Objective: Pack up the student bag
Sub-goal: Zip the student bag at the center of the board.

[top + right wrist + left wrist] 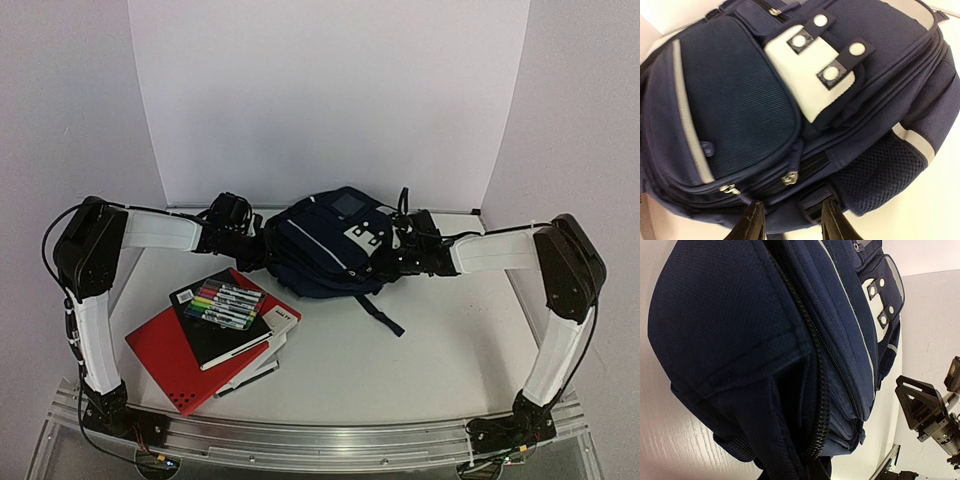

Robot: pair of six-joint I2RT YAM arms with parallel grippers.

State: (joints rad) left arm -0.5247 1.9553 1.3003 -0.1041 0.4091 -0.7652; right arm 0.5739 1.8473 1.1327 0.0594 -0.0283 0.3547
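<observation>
The student bag, dark navy with white stripes and white buckles, lies at the back middle of the table. My left gripper is pressed into its left side. In the left wrist view the bag fills the frame, and its fabric and open zip converge where the jaws are, so the gripper looks shut on the bag's fabric; the fingers are hidden. My right gripper is at the bag's right side. In the right wrist view the gripper is open, with the bag's edge and a black strap loop just beyond its fingertips.
A red folder, a black notebook, a pack of markers and a white book lie stacked at the front left. A bag strap trails toward the front. White walls close the back and sides.
</observation>
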